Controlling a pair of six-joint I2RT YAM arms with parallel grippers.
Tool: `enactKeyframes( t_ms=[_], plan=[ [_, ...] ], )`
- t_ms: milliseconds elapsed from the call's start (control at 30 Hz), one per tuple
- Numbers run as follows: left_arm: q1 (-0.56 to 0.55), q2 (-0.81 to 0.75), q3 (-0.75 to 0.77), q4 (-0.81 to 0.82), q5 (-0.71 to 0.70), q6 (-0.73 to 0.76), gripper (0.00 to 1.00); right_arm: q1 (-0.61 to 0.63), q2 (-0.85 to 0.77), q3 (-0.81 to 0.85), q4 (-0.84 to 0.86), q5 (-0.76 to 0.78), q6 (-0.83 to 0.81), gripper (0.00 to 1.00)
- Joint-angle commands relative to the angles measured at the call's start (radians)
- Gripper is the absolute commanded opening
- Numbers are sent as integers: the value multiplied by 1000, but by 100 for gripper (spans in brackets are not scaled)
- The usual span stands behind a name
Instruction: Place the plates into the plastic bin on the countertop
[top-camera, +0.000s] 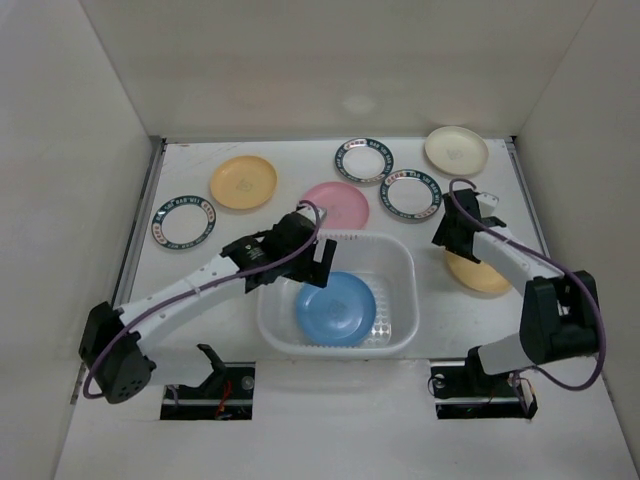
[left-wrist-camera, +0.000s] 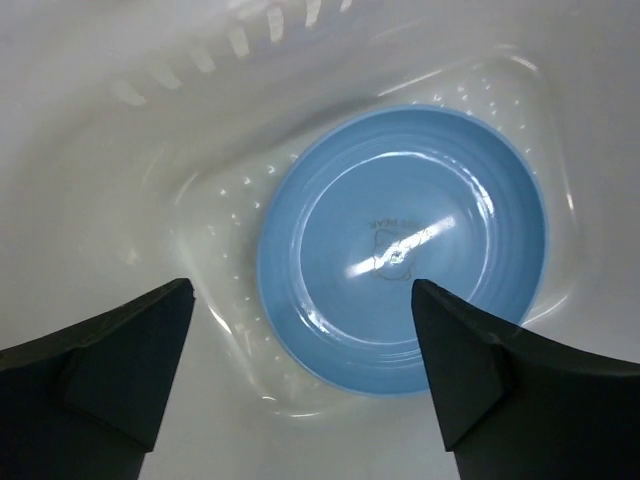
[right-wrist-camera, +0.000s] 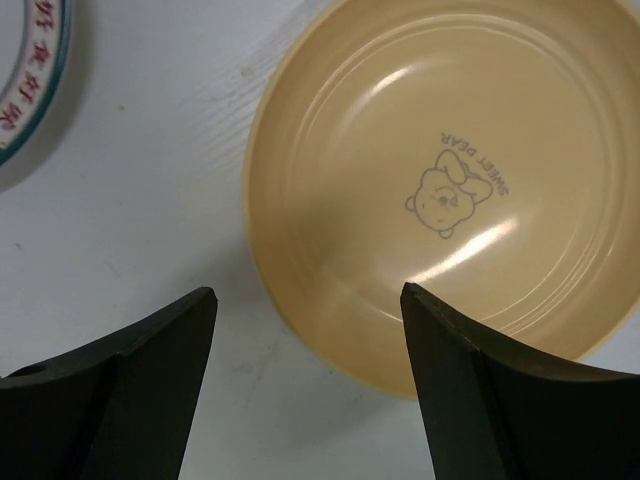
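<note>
The plastic bin (top-camera: 412, 290) stands mid-countertop (top-camera: 295, 160) with a blue plate (top-camera: 335, 308) lying flat inside. My left gripper (top-camera: 318, 272) hangs open and empty over the bin's back-left part; its view looks down on the blue plate (left-wrist-camera: 400, 250) between the open fingers (left-wrist-camera: 300, 330). My right gripper (top-camera: 450, 238) is open and empty just left of a yellow-orange plate (top-camera: 482, 274) on the counter right of the bin. In the right wrist view that plate (right-wrist-camera: 450, 180) lies partly between the open fingers (right-wrist-camera: 308, 330), untouched.
On the counter behind the bin lie a pink plate (top-camera: 335, 203), a yellow-orange plate (top-camera: 243, 182), a cream plate (top-camera: 456, 150) and three green-rimmed white plates (top-camera: 184, 221) (top-camera: 363, 160) (top-camera: 410, 194). White walls enclose the left, back and right sides.
</note>
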Motion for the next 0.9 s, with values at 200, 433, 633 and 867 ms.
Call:
enactKeyframes(
  t_ms=[200,433,633,867],
  plan=[
    [135,-229,159,-5,-56,-1,100,-3,145,93,2,-57,11,68],
    [262,-292,159,-59,-47,20,100,-36,201,100,5,-118,-4,53],
    [324,-319,159,-90,-46,40,100,-36,247,100,4,-156,-2,35],
    [344,-323,156,-99,-46,49,100,-34,260,95,-1,-140,-1,0]
  ],
)
